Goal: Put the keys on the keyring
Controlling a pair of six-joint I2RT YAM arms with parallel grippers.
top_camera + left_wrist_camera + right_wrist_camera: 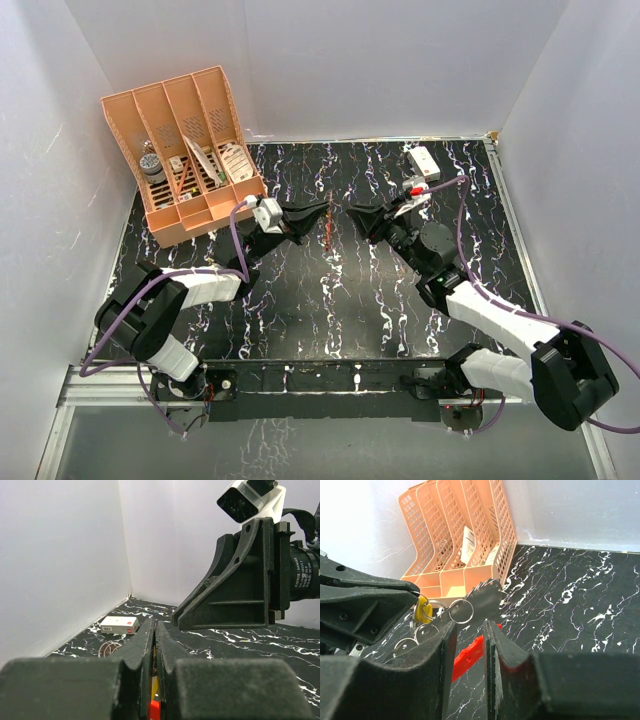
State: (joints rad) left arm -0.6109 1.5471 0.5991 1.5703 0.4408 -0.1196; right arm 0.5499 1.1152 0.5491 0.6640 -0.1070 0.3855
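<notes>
Several keys (482,600) hang bunched just off the peach rack's (500,525) front corner, out toward the middle of the worktop (300,330). One serrated silver blade lies broadside, wire rings (462,612) dangle under it, and a small yellow head (423,612) sits on the rack side of the bunch. A straight red piece runs slantwise beneath them, on the side away from the rack.

Your left end effector (155,625) reaches in from the rack side. It is closed, with red and a sliver of yellow showing in its seam, so it looks to be pinching the keyring. Your right end effector (469,624) faces it from the side away from the rack. Its jaws stand partly apart, the blade and the red piece hang beyond the tips, clear of them.

To thread well, keep the left clamp fixed and do all the aiming with the right. Line one key's hole up with the keyring's free end and feed it along the ring's own curve. If the bunch starts to swing, let it settle first.

You cannot see the keyring's free end in any view. From above, the whole cluster beside the rack is only a thin reddish streak, and you cannot count the keys.
</notes>
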